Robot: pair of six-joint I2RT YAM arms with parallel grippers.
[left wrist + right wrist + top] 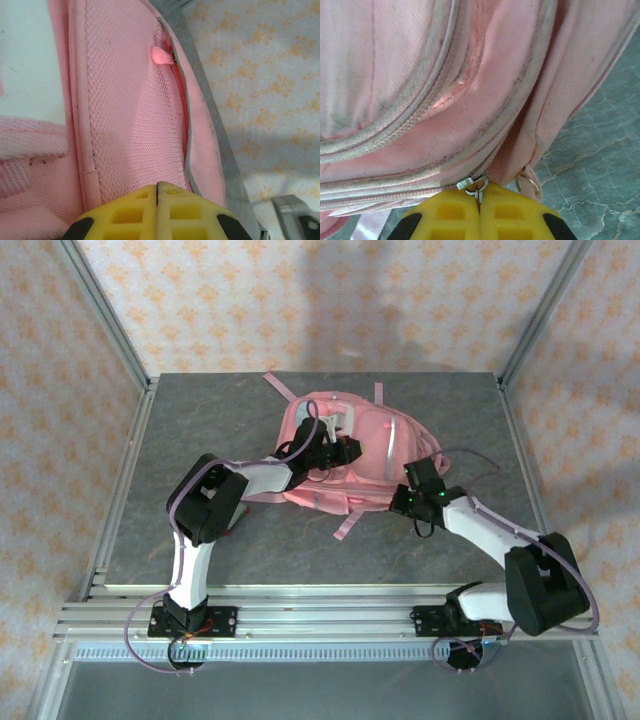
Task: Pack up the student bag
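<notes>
A grey stone-patterned table (200, 430) is seen from above, enclosed by a metal frame and orange-patterned wallpaper. The student bag (365, 455), a large pink backpack, is laid flat at the middle of the table towards its far side, with pink straps trailing off its far and near edges.

From above, the left gripper (338, 450) is placed over the bag's centre, and the right gripper (412, 502) is set at the bag's near right edge. Whether the fingers are together cannot be made out from this height.

That detail is supplied by the wrist cameras. In the left wrist view, the yellow fingers (130, 217) are pressed together with no gap, over pink mesh lining; whether any fabric is pinched cannot be told. A white patch (30, 60) is seen at upper left, and a pink rubber zip pull (161, 56) sits at the mesh's upper edge.

In the right wrist view, the yellow fingers (450, 215) are also closed, and a metal zip pull (474, 184) on the grey zip trim (395, 132) is pinched at their tips. A small metal ring (527, 182) hangs just beside it. The lower part of both grippers is cut off by the frame.
</notes>
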